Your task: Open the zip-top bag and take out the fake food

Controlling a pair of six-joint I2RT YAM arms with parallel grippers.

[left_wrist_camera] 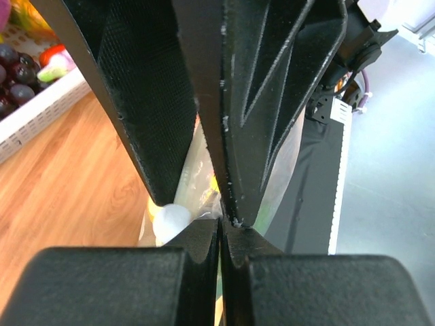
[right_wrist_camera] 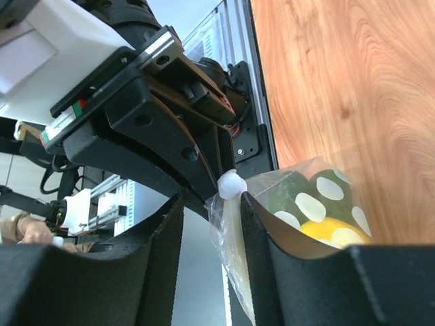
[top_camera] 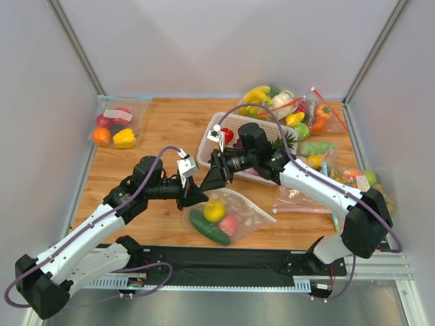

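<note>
- Two black fingers of the left gripper (left_wrist_camera: 221, 229) were seen pressed fully together. One lip of the clear, white-dotted soft plastic zip-top bag (top_camera: 253, 212) was pinched between them, just beside its small white bead (right_wrist_camera: 232, 183).
- The right gripper (right_wrist_camera: 211, 224) was held partly open, astride the other lip of the mouth. Film lay against one finger, but no firm clamp was seen.
- Parting the mouth was judged to be the step in hand. The second lip should be bitten close to the seal and drawn straight away from the left gripper, across the zip, not along it.
- A shallow bite was judged risky, since thin film could slip free. If both layers were caught together, the mouth would be kept closed.
- The zip-top bag lay on the wooden table (top_camera: 163, 122), with its mouth raised toward the two grippers. The fake food was inside it, the pieces touching: a dark green plastic cucumber (top_camera: 207, 229), a yellow round fruit (top_camera: 214, 210) and a pink peach (top_camera: 230, 224).
- The rim of the white slatted plastic basket (top_camera: 212, 139) stood just behind the right gripper. The black strip (top_camera: 224, 258) along the near table edge lay just beside the bag's lower side.
- Bare wood was seen beyond the left arm, toward the far left. Most room for pulling was judged to be there.
</note>
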